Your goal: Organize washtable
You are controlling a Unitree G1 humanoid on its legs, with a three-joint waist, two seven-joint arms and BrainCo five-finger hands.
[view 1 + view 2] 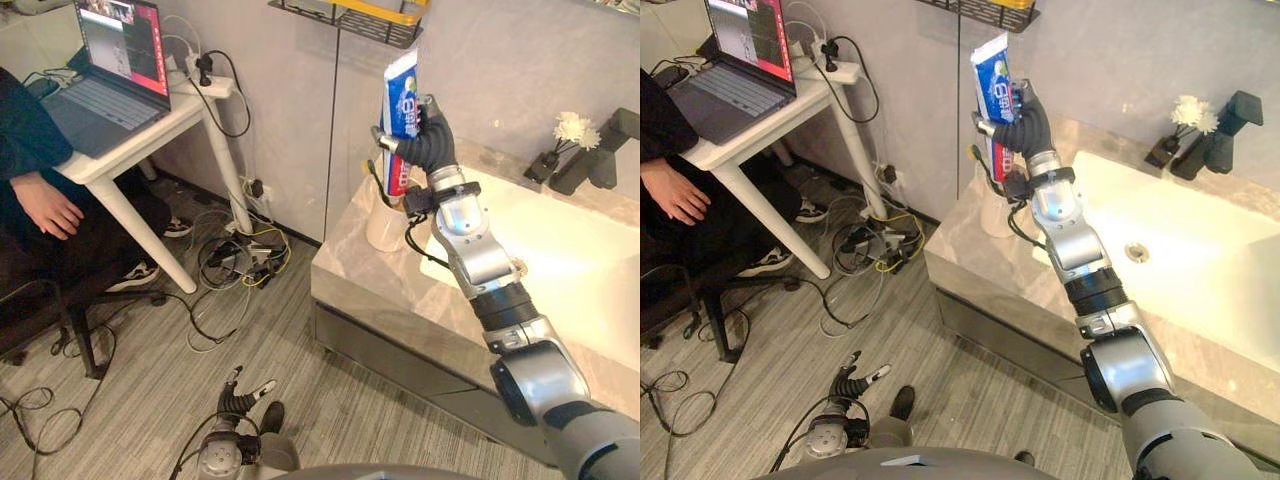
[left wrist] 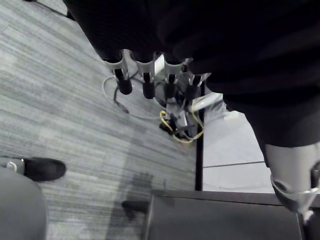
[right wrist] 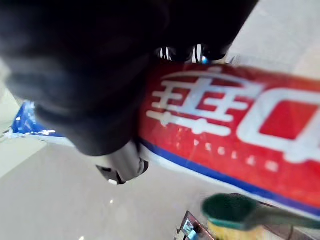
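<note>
Right hand: the right hand (image 1: 428,142) was raised over the counter's left end, its fingers curled tight round a blue, red and white toothpaste tube (image 1: 402,92).
Tube: it stood upright in that grasp, its crimped end up and its lower end just over a white cup (image 1: 383,228); whether it touched the rim could not be told.
Left hand: the left hand (image 1: 240,393) hung low over the floor, its fingers loose and holding nothing.
Surface: a grey marbled washtable counter (image 1: 355,272) held a white sink basin (image 1: 560,250), set against a grey wall over grey striped flooring (image 1: 130,400).
Cup: it held a green-headed toothbrush (image 3: 231,210).
Floor clutter: tangled cables (image 1: 240,262) lay by the wall.
Left side: a seated person's hand (image 1: 45,208) rested beside a white desk (image 1: 150,140) bearing an open laptop (image 1: 110,70).
Back: a black faucet (image 1: 600,152) and white flowers (image 1: 575,128) stood behind the basin, with a black wire shelf (image 1: 350,18) on the wall.
</note>
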